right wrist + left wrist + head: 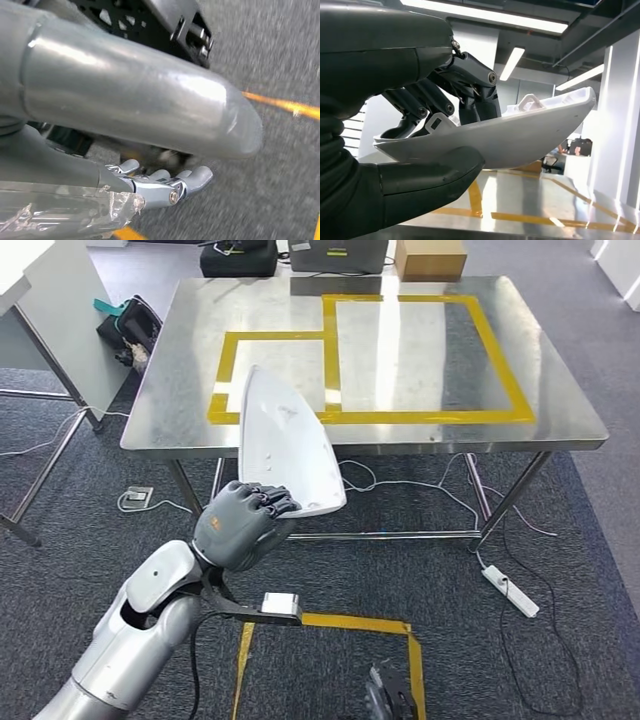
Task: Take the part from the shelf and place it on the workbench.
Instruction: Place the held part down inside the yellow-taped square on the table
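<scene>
The part (283,445) is a white, curved, shell-like plastic panel. My left hand (238,525) grips it by its near edge and holds it in the air in front of the near edge of the steel workbench (189,390). In the left wrist view the thumb lies under the part (516,135) and the fingers (471,80) press on top of it. The benchtop carries a yellow tape outline (423,417) with nothing inside it. My right hand (166,182) hangs low over the carpet, its fingers stretched out and holding nothing.
A yellow tape square (355,623) marks the carpet at my feet. A power strip (512,590) and loose cables lie under and beside the bench. A black bag (128,325) sits at the far left, and a cardboard box (430,258) behind the bench.
</scene>
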You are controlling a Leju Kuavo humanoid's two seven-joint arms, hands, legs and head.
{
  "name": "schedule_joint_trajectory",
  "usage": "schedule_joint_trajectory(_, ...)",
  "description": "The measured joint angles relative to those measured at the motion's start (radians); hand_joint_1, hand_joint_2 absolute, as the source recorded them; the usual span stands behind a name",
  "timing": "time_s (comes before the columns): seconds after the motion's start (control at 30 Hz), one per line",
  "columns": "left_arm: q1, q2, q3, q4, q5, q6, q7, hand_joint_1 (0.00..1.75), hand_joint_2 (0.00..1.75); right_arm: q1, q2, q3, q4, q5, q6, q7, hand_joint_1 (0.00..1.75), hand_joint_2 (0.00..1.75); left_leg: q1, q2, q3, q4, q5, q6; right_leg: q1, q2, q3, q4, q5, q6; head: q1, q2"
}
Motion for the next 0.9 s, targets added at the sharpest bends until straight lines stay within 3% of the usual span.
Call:
schedule_joint_trajectory(0.03,0.001,0.0,0.0,0.003,0.0,-0.001,0.001,1.75,1.75,0.002,0.0,0.0,0.0,-0.002,-0.001,0.001,0.0,0.0,0.0,-0.001,0.005,0.0,-0.004,-0.001,-0.001,0.0,-0.01,0.005,0.008,0.001,0.0,0.0)
schedule_joint_trajectory(0.1,0.001,-0.002,0.001,0.015,0.001,-0.003,0.005,1.75,1.75,0.008,-0.001,0.0,0.0,-0.007,-0.002,0.003,0.0,0.0,0.002,-0.004,0.033,0.002,-0.028,-0.012,-0.009,0.0,0.023,-0.118,0.092,0.008,0.001,0.0)
schedule_joint_trajectory(0.17,-0.002,-0.004,0.004,0.026,0.0,-0.004,0.008,1.75,1.75,0.012,-0.002,0.0,0.0,-0.011,-0.003,0.005,0.0,0.0,0.002,-0.007,0.056,0.002,-0.054,-0.028,-0.012,0.0,0.081,-0.259,0.15,0.002,0.001,0.0)
schedule_joint_trajectory(0.27,-0.005,-0.005,0.008,0.035,-0.001,-0.004,0.01,1.75,1.75,0.016,-0.003,0.0,0.0,-0.013,-0.004,0.005,0.0,0.0,0.003,-0.006,0.057,0.024,-0.055,-0.044,-0.009,0.003,0.105,-0.269,0.132,-0.027,0.0,0.0)
schedule_joint_trajectory(0.3,-0.007,-0.006,0.009,0.037,0.0,-0.004,0.01,1.75,1.75,0.015,-0.003,0.0,0.0,-0.013,-0.004,0.005,0.0,0.0,0.004,-0.004,0.042,0.058,-0.043,-0.048,-0.01,0.003,0.115,-0.269,0.125,-0.035,0.0,0.0)
schedule_joint_trajectory(0.37,-0.009,-0.006,0.015,0.042,0.001,-0.004,0.01,1.75,1.75,0.014,-0.003,0.0,0.0,-0.014,-0.003,0.004,0.0,0.0,0.006,0.001,-0.035,0.174,-0.034,-0.057,-0.011,0.004,0.141,-0.272,0.106,-0.047,-0.001,0.0)
schedule_joint_trajectory(0.43,-0.008,-0.005,0.024,0.05,0.002,-0.005,0.011,1.75,1.75,0.014,-0.003,0.0,0.0,-0.014,-0.003,0.003,0.0,0.0,0.006,0.002,-0.133,0.283,-0.082,-0.061,-0.011,0.005,0.171,-0.272,0.08,-0.052,-0.001,0.0)
schedule_joint_trajectory(0.47,-0.007,-0.004,0.028,0.054,0.003,-0.005,0.012,1.75,1.75,0.015,-0.003,0.0,0.0,-0.014,-0.003,0.004,0.0,0.0,0.006,0.002,-0.171,0.307,-0.116,-0.062,-0.011,0.007,0.188,-0.272,0.067,-0.052,-0.001,0.0)
schedule_joint_trajectory(0.5,-0.006,-0.003,0.032,0.059,0.004,-0.005,0.012,1.75,1.75,0.016,-0.003,0.0,0.0,-0.014,-0.003,0.004,0.0,0.0,0.006,0.002,-0.196,0.308,-0.142,-0.06,-0.011,0.008,0.207,-0.272,0.052,-0.052,-0.001,0.0)
schedule_joint_trajectory(0.53,-0.005,-0.002,0.036,0.063,0.005,-0.005,0.014,1.75,1.75,0.016,-0.003,0.0,0.0,-0.014,-0.003,0.004,0.0,0.0,0.005,0.002,-0.207,0.283,-0.146,-0.058,-0.011,0.01,0.227,-0.273,0.036,-0.05,-0.001,0.0)
schedule_joint_trajectory(0.57,-0.005,-0.002,0.041,0.068,0.007,-0.005,0.015,1.75,1.75,0.016,-0.003,0.0,0.0,-0.013,-0.002,0.004,0.0,0.0,0.004,0.002,-0.209,0.238,-0.121,-0.054,-0.012,0.012,0.25,-0.274,0.019,-0.047,-0.001,0.0)
schedule_joint_trajectory(0.67,-0.005,0.002,0.057,0.086,0.009,-0.006,0.02,1.75,1.75,0.017,-0.003,0.0,0.001,-0.012,-0.001,0.007,0.0,0.0,-0.003,0.011,-0.195,0.063,0.096,-0.038,-0.008,0.015,0.296,-0.276,-0.032,-0.034,-0.006,0.0)
schedule_joint_trajectory(0.7,-0.004,0.003,0.061,0.092,0.009,-0.008,0.021,1.75,1.75,0.017,-0.003,0.0,0.001,-0.012,-0.001,0.008,0.0,0.0,-0.004,0.013,-0.193,0.037,0.146,-0.035,-0.006,0.016,0.306,-0.281,-0.048,-0.028,-0.007,0.0)
schedule_joint_trajectory(0.77,-0.007,0.002,0.07,0.1,0.009,-0.013,0.025,1.75,1.75,0.012,-0.003,0.001,0.001,-0.011,-0.001,0.01,0.0,0.0,-0.005,0.01,-0.188,0.037,0.155,-0.03,-0.005,0.015,0.33,-0.3,-0.07,-0.017,-0.004,0.0)
schedule_joint_trajectory(0.83,-0.016,-0.001,0.081,0.107,0.008,-0.014,0.029,1.75,1.75,0.005,-0.003,0.002,0.001,-0.011,0.0,0.01,0.0,0.0,-0.002,0.007,-0.175,0.036,0.137,-0.019,-0.005,0.01,0.337,-0.288,-0.091,-0.011,0.0,0.0)
schedule_joint_trajectory(0.9,-0.021,-0.005,0.086,0.116,0.007,-0.014,0.031,1.75,1.75,0.001,-0.003,0.003,0.001,-0.011,0.001,0.011,0.0,0.0,-0.002,0.004,-0.155,0.035,0.114,-0.01,-0.001,0.006,0.278,-0.178,-0.138,-0.013,0.003,0.0)
